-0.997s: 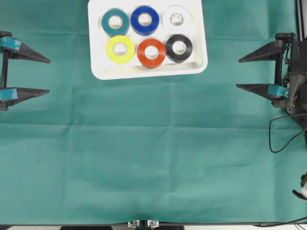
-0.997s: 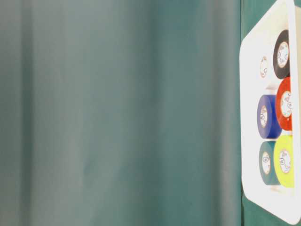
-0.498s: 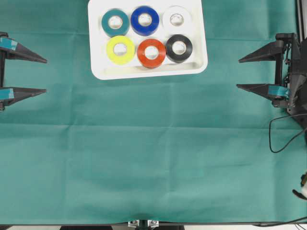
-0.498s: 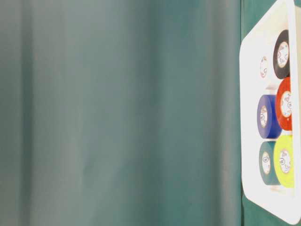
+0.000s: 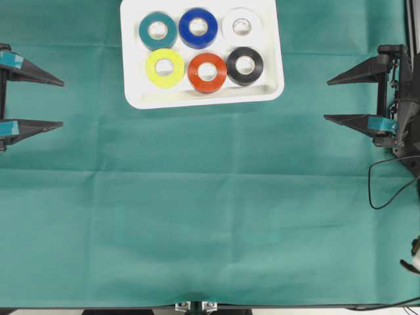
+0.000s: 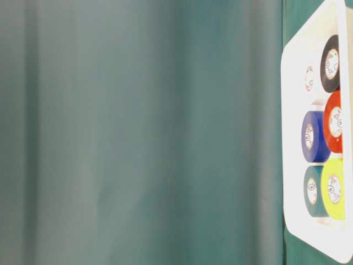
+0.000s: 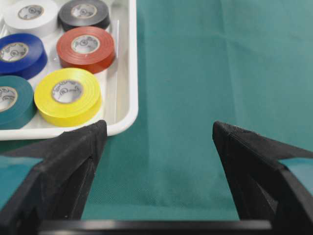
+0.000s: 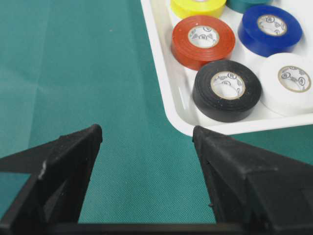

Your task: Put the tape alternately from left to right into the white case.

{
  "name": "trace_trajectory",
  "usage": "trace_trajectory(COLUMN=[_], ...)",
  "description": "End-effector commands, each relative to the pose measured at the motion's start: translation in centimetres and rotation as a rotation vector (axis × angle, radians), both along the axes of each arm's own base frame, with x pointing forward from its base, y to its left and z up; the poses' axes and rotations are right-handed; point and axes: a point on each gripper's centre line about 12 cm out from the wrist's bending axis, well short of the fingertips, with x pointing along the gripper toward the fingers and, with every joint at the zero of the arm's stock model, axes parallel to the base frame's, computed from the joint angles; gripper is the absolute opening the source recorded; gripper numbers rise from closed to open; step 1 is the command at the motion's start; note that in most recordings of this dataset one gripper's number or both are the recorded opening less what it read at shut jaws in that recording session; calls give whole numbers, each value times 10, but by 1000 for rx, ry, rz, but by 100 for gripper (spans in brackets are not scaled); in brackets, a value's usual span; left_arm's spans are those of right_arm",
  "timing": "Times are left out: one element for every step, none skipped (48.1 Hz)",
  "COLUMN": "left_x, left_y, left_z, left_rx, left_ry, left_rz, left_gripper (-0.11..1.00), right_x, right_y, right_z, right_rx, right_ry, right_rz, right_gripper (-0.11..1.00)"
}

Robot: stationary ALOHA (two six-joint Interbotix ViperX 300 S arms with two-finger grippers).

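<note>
The white case (image 5: 131,85) lies at the top middle of the green cloth. Inside it lie several rolls of tape: teal (image 5: 158,30), blue (image 5: 198,27) and white (image 5: 241,26) in the back row, yellow (image 5: 165,67), orange-red (image 5: 207,72) and black (image 5: 245,65) in front. My left gripper (image 5: 63,102) hangs open at the far left edge, holding nothing. At the far right my right gripper (image 5: 326,100) is open and empty too. Both wrist views show the case (image 7: 128,117) (image 8: 166,98) ahead of the spread fingers.
A black cable (image 5: 384,184) loops beside the right arm at the right edge. Green cloth (image 5: 210,216) covers the whole table. The table-level view shows mostly blurred cloth, with the case (image 6: 292,165) at its right edge.
The left gripper has drawn back slightly toward the left edge. The rolls, the case and the right arm have stayed put.
</note>
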Motion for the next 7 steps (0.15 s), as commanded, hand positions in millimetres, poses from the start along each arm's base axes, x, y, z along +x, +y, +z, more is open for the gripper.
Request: trace_trajectory(left_x=[2, 2, 2, 2, 2, 2, 2], left_y=[1, 1, 1, 1, 1, 1, 1], left_z=[4, 4, 4, 4, 4, 4, 4], left_rx=[-3, -2, -1, -3, -3, -2, -2], left_ry=[-9, -11, -11, -9, -9, -11, -11], left_rz=[4, 4, 4, 4, 4, 4, 4], left_gripper=[54, 54, 54, 54, 54, 54, 54], right_x=[2, 2, 2, 2, 2, 2, 2], right_y=[0, 0, 0, 0, 0, 0, 0], right_z=[4, 4, 4, 4, 3, 4, 4], right_rx=[3, 3, 3, 3, 3, 3, 3], right_ry=[-10, -10, -9, -10, -9, -10, -10], right_rz=[3, 1, 0, 3, 3, 1, 3], right_gripper=[82, 82, 82, 82, 82, 82, 82])
